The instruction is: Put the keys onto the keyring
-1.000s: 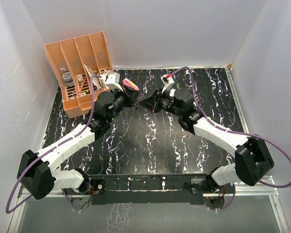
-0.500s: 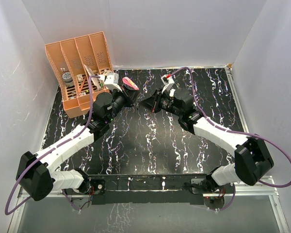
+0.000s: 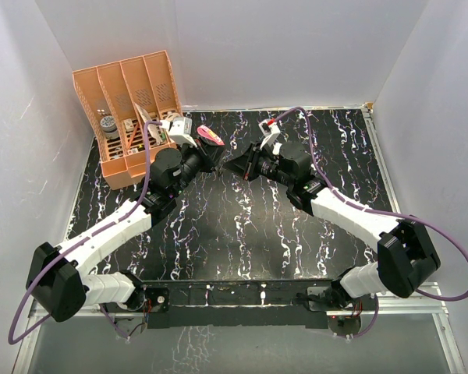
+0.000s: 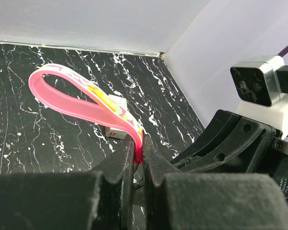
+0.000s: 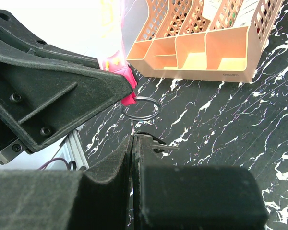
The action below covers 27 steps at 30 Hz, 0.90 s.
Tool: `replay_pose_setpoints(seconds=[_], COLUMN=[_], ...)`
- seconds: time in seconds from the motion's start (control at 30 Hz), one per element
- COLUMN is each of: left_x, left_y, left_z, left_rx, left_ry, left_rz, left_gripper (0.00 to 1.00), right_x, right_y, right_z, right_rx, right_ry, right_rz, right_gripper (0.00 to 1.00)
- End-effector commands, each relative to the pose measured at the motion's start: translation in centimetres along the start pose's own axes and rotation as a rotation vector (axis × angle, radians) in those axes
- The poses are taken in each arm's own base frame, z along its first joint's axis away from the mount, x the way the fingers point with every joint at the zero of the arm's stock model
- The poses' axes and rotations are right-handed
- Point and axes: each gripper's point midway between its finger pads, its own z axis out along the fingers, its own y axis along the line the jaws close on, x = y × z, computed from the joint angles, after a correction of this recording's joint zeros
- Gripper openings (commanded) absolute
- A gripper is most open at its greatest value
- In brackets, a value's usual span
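The keyring's pink strap (image 4: 81, 93) loops up from my left gripper (image 4: 138, 143), which is shut on the strap's lower end. In the right wrist view its metal ring (image 5: 140, 106) hangs free below the pink end, just in front of my right gripper (image 5: 133, 136). That gripper is shut on a small dark-headed key (image 5: 158, 143), whose grey blade sticks out to the right, and a thin wire loop rises from the jaws toward the ring. From above, both grippers (image 3: 213, 161) (image 3: 235, 165) meet tip to tip over the far middle of the table, with the pink strap (image 3: 210, 136) above them.
An orange slotted organiser (image 3: 129, 117) holding small items stands at the back left, close to the left wrist. A small white box with a red mark (image 4: 114, 129) lies on the black marbled table (image 3: 242, 234) behind the strap. White walls enclose three sides.
The left wrist has barely moved with the pink strap. Both grips are unchanged, and the right arm has barely moved.
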Motion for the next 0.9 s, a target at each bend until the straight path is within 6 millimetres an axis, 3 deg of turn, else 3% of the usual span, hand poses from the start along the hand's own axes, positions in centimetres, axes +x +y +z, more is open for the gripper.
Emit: replay_pose_setpoints(seconds=[0.0,0.87], left_x=[-0.77,-0.57], left_y=[-0.80,-0.69], left_z=[0.02,-0.09], left_rx=[0.027,0.027], left_ry=[-0.015,-0.008], left_rz=[0.006,0.021], left_gripper=[0.00,0.00], right_x=[-3.73,-4.00], right_y=[3.17,3.16], right_z=[-0.32,-0.58], right_rx=[-0.070,-0.059], right_ry=[-0.092,-0.102], right_rz=[-0.041,-0.045], right_gripper=[0.00,0.00])
